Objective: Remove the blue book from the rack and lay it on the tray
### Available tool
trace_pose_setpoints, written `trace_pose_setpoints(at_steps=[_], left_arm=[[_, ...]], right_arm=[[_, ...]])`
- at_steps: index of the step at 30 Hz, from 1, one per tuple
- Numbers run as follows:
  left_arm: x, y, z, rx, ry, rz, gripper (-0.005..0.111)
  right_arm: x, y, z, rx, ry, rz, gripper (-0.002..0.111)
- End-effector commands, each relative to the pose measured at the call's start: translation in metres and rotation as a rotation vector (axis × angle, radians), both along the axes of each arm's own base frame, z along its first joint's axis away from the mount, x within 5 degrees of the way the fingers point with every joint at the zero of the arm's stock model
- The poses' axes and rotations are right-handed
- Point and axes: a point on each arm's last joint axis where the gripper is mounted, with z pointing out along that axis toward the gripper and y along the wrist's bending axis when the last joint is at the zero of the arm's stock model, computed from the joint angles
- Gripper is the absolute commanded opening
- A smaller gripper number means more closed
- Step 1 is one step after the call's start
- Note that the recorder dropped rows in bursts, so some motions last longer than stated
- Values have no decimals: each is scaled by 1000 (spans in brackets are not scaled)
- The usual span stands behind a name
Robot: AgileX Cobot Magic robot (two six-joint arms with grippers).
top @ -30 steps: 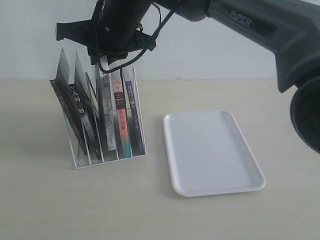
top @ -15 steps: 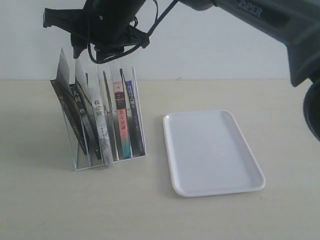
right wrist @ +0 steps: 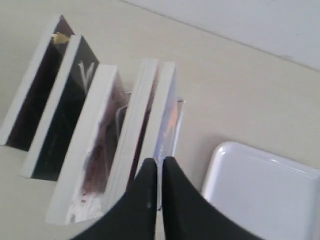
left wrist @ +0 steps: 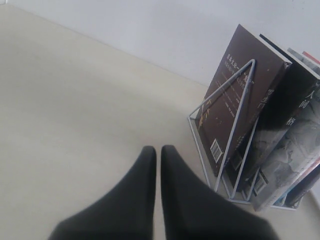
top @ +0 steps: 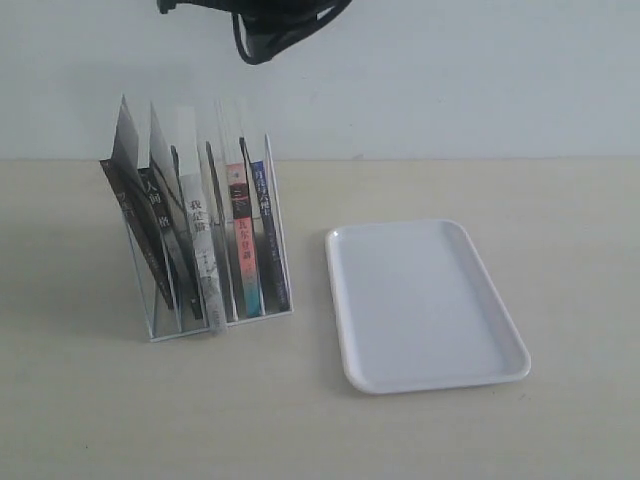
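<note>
The rack (top: pixel 180 328) is set on the left half of the worktop (top: pixel 300 420), back toward the far edge, and the blue book (top: pixel 264 235) is stood upright in its slot nearest the tray (top: pixel 425 305). White characters are printed down its narrow dark spine, but they are too small to be read. Beside it a book with a red-pink and teal spine (top: pixel 243 250) is held, and a white-spined book (top: pixel 198 245) bearing dark characters is tipped forward, its foot at the rack's front. On the back cover of the brown book (left wrist: pixel 240 100) in the end slot a barcode (left wrist: pixel 216 148) is shown. The tray is laid flat near the middle of the worktop, apart from the rack, with a bare strip left between them. Open room is left along the near edge, toward the right edge, and on the rack's left. The left gripper (left wrist: pixel 157 150) is pressed shut with nothing held, over bare worktop just beside the rack. The right gripper (right wrist: pixel 159 162) is likewise closed and empty, held above the top edges of the books, close to the blue book (right wrist: pixel 169 125). In the exterior view the dark underside of the right gripper is seen at the top, with a loop of cable.
</note>
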Motion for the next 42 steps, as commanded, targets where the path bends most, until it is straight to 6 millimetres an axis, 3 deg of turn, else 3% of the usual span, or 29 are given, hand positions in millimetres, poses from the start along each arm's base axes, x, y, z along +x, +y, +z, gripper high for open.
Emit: trace_pose_setpoints(at_steps=[1, 9, 11, 15, 16, 20, 24, 27, 30, 37, 42], left_arm=[[0, 0, 0, -4, -6, 0, 4], [0, 0, 0, -4, -4, 0, 4], [0, 0, 0, -4, -4, 0, 4], [0, 0, 0, -4, -4, 0, 4], [0, 0, 0, -4, -4, 0, 4], [0, 0, 0, -4, -4, 0, 4], [0, 0, 0, -4, -4, 0, 4], [0, 0, 0, -4, -4, 0, 4], [0, 0, 0, -4, -4, 0, 4], [0, 0, 0, -4, -4, 0, 4], [0, 0, 0, -4, -4, 0, 4]], right_arm=[[0, -6, 5, -47, -35, 16, 0], [0, -5, -11, -121, -15, 73, 1], [0, -4, -16, -118, 9, 68, 10], [-3, 0, -33, -115, 87, 87, 45], [-5, 2, -40, -108, 122, 88, 47], [-20, -1, -50, -83, 225, 114, 47], [-38, -19, -63, -146, 286, 121, 47], [-43, -25, -98, -250, 364, 142, 47], [-37, -20, -118, -190, 282, 159, 47], [-25, -8, -115, -47, 117, 148, 47], [-21, -10, -114, -50, 78, 122, 47]])
